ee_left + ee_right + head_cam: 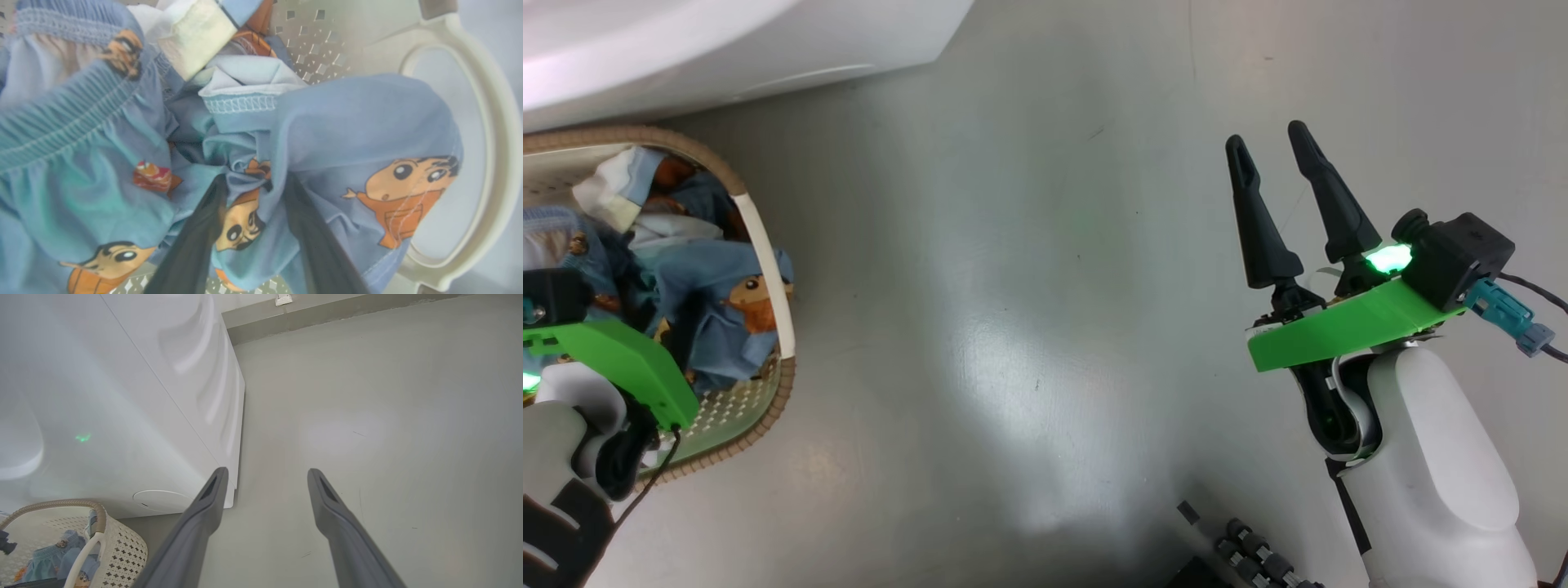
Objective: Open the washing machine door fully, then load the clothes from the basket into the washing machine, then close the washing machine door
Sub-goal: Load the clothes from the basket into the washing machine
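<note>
On the grey floor (1054, 327) stands the big white washing machine (122, 396), and the basket (768, 245) sits just beside its front. The basket is cream with small holes and a brown rim. The clothes (703, 278) lie in a heap inside it, and one blue piece pokes into the handle opening. They are light blue with a cartoon boy in orange.

The left gripper (255, 183) is down in the basket. Its two fingers stand apart with a bunch of blue cloth between them. I cannot tell if they squeeze the cloth yet. The right gripper (1267, 137) hangs over the bare floor, well apart from the basket, with its fingers spread and nothing in them.

I think this is the loading step, right at a pick-up. The next move needs the left fingers to press tight on the cloth, then lift it free of the heap and carry it to the washer.

I can read no words. The clothes show pictures, not letters.
</note>
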`<state>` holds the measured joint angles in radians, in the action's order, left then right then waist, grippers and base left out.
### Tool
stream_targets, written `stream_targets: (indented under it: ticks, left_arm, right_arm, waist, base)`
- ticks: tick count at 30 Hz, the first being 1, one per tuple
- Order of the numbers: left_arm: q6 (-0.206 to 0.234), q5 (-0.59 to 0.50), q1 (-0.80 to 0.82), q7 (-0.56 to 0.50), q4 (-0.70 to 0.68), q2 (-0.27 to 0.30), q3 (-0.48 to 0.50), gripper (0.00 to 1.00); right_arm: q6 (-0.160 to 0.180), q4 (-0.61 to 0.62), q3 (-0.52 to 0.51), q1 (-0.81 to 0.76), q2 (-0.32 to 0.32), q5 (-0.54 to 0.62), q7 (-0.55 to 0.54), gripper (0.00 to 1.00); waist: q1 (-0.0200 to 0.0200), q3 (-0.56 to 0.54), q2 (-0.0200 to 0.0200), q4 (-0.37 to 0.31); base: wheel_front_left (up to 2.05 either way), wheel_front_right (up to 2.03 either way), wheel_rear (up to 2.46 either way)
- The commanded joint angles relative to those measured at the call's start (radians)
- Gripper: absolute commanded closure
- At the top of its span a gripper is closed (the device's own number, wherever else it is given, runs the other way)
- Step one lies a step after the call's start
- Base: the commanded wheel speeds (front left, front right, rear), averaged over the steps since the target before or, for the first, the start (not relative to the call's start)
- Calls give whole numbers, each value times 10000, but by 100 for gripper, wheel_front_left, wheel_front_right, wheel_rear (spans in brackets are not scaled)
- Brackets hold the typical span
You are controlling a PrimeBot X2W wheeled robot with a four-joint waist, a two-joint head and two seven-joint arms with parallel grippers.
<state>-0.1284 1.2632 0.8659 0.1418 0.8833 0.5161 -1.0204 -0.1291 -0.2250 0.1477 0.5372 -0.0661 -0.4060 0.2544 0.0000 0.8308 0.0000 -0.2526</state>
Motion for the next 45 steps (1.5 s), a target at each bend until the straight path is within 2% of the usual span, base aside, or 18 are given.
stream_targets:
  ticks: [1,10,17,22,30,37,45]
  left_arm:
    - [-23,127,38,30,-92,437,130,100]
    - [-23,860,40,559,-55,295,-378,100]
    - [-23,1292,-464,1074,111,136,-391,100]
    - [-23,1223,-936,1188,41,122,-248,100]
    - [-23,189,-1661,1197,-496,87,1226,100]
    - [-23,-1479,-2950,1198,-1402,-154,3327,100]
    - [-23,-3206,-4258,1199,-2588,-520,5569,100]
  right_arm:
    - [-16,220,193,-181,82,178,74,0]
    - [-16,145,51,-260,83,206,74,0]
    - [-16,-55,38,-559,-57,153,74,0]
    - [-16,-200,12,-915,-240,69,74,0]
    - [-16,-384,-94,-1511,-521,-3,74,0]
    - [-16,-572,-171,-2207,-932,-165,74,0]
    - [-16,-576,-383,-2888,-1309,-293,74,0]
  waist:
    - [0,4,0,-4]
    - [0,-474,0,189]
    - [0,-1515,0,482]
    - [0,-2400,0,717]
    - [0,-3545,0,1079]
    - [0,-4838,0,1394]
    - [0,-5743,0,1621]
  base:
    - [0,0,0]
    - [0,0,0]
    - [0,0,0]
    - [0,0,0]
    - [0,0,0]
    - [0,0,0]
    - [0,0,0]
